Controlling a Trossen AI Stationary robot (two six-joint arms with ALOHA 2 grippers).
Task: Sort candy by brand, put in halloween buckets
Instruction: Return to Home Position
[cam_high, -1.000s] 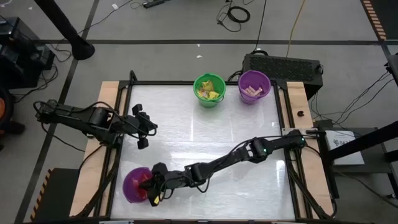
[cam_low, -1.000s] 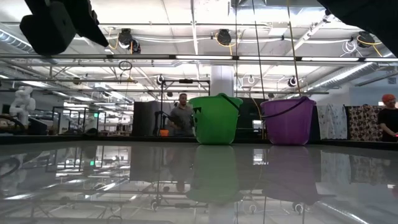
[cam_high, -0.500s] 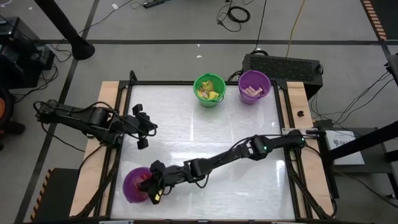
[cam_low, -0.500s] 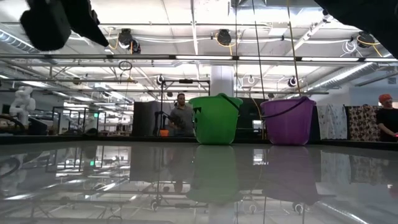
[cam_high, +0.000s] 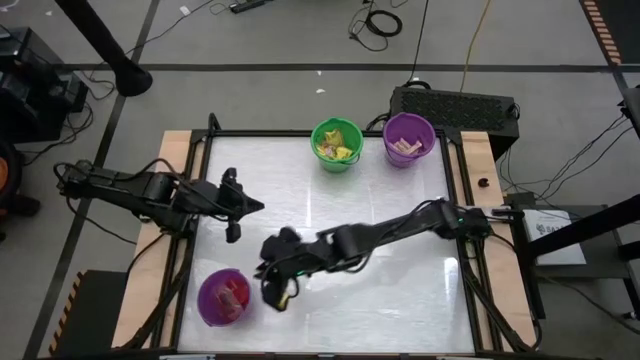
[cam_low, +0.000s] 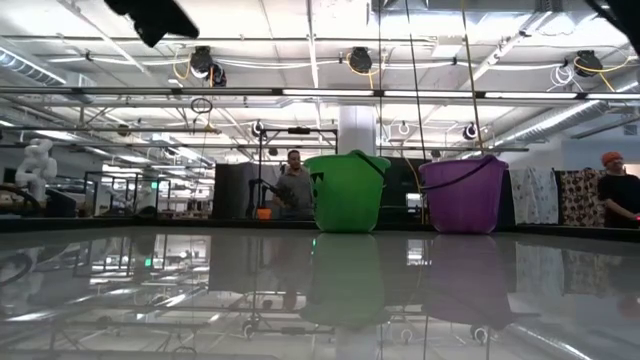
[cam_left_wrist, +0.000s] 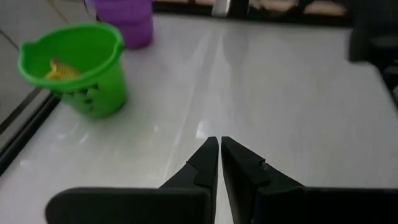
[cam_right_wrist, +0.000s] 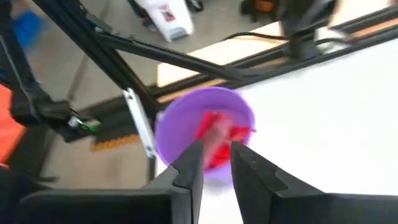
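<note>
My right claw (cam_high: 274, 292) has drawn back from the near purple bucket (cam_high: 222, 297), narrowly parted and empty. Red candy (cam_right_wrist: 214, 134) lies inside, so sorting looks done. My left claw (cam_left_wrist: 219, 140) rises slightly, closed.

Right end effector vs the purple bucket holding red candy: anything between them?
Nothing visible. The right end effector hangs beside the near purple bucket with only bare table between; its wrist view looks straight at the red candy inside. The left end effector is off toward the table's left edge, clear of that line.
</note>
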